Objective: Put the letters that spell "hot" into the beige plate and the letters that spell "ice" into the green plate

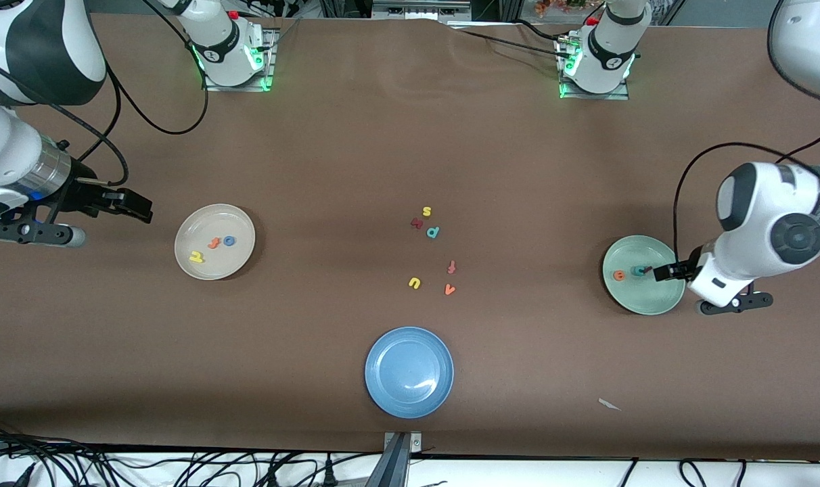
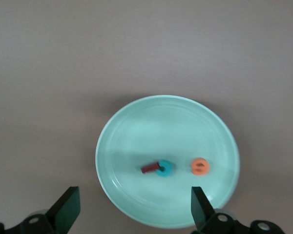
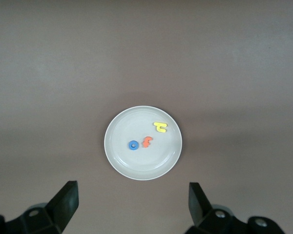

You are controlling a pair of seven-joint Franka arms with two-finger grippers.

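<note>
Both sets looked sorted. The beige plate sat toward the right arm's end of the tabletop, holding the yellow h, orange t and blue o, all lying flat in its well. The green plate sat toward the left arm's end with the orange e, teal c and dark red i; in the left wrist view the i lay with one end touching or overlapping the c, its long axis roughly in line with the row of c and e. The left gripper hung over the green plate's rim, jaws apart and empty, with the i and c between the jaw lines, ahead of the fingertips. The right gripper was over bare tabletop just off the beige plate toward the edge at the right arm's end, jaws wide apart, holding nothing, apparently waiting. Leftover letters lay mid-table: yellow s, a dark red letter, teal p, red f, yellow u, orange v. The blue plate near the tabletop's front edge was empty. My read: the next move is the left arm clearing straight up without clipping the plate rim.
</note>
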